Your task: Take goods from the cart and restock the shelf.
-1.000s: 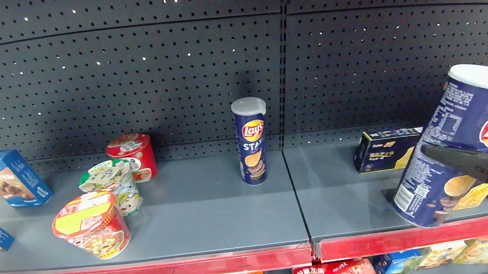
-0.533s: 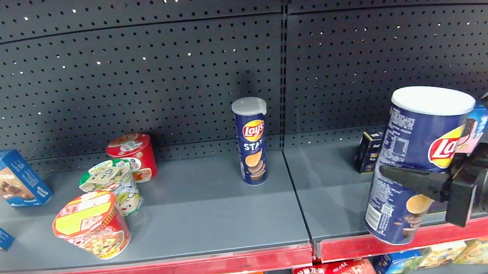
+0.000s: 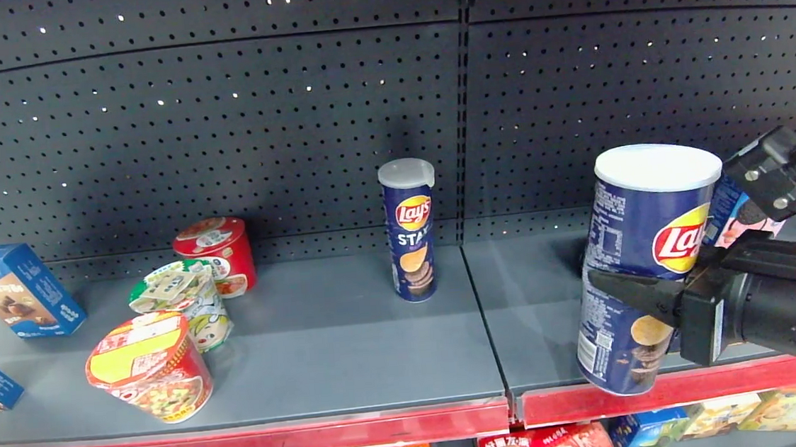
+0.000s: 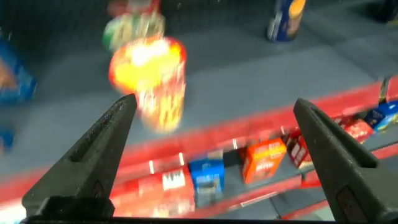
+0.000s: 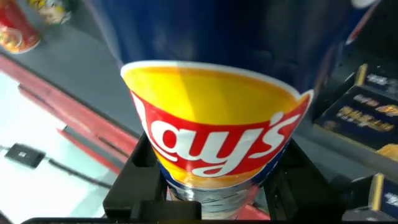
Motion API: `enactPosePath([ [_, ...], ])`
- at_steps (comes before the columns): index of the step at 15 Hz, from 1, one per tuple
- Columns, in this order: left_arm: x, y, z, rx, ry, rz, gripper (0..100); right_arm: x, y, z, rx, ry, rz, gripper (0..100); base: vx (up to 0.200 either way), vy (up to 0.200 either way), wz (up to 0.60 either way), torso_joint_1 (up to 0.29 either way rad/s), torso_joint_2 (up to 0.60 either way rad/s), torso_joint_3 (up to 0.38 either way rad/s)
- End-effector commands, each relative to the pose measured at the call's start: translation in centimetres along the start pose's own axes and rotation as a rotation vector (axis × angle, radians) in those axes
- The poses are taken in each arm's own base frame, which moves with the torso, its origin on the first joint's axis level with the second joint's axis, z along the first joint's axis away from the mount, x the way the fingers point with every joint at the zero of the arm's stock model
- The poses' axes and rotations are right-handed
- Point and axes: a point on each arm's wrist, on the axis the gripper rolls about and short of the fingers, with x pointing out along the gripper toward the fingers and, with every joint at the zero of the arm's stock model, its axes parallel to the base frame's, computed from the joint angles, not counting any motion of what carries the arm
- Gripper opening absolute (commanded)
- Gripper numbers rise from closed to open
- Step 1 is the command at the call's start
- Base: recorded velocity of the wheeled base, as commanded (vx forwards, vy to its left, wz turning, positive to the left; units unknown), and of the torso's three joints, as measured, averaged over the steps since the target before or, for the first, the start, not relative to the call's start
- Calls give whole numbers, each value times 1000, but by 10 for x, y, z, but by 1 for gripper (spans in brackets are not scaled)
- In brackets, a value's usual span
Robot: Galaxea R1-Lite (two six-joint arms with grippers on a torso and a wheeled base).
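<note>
A large blue chips can (image 3: 645,204) with a white lid hangs nearly upright over the front edge of the grey shelf (image 3: 351,355), on its right section. My right gripper (image 3: 648,285) is shut on the can's lower half. In the right wrist view the can (image 5: 217,143) sits close between the dark jaws. A slimmer blue chips can (image 3: 410,229) stands upright at the back middle of the shelf. My left gripper (image 4: 214,102) is open and holds nothing, low in front of the shelf's left part, facing a red noodle cup (image 4: 152,81).
On the left of the shelf are three noodle cups, red (image 3: 150,367), green (image 3: 180,304) and red (image 3: 219,255), and blue boxes (image 3: 16,289). A blue and pink pack (image 3: 742,214) lies behind the held can. Boxed goods (image 3: 550,446) fill the lower shelf. A red strip (image 3: 245,441) edges the shelf front.
My right gripper has carried the large can leftward along the shelf front, and the can has gone from tilted to nearly upright. A dark tip has appeared at the lower left edge.
</note>
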Motion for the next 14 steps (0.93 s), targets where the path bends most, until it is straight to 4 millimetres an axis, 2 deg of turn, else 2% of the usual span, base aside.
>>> enactPosePath([
  [1,63,6,29,17,84,-78,100,1,0,6,1,-12,-11,0,0,0,0,0,0,0],
  [8,70,0,21,69,166,-149,100,-4,-1,-2,0,1,-16,0,0,0,0,0,0,0],
  [10,84,-3,22,67,198,-196,100,-3,-1,-2,0,1,-15,0,0,0,0,0,0,0],
  [11,101,-3,30,63,211,-217,100,-2,0,-1,0,1,-12,0,0,0,0,0,0,0],
  [12,106,-3,32,60,215,-225,100,-1,0,-2,0,3,-13,0,0,0,0,0,0,0],
  [14,145,-3,47,45,221,-300,100,-2,-1,-1,1,-2,-17,0,0,0,0,0,0,0],
])
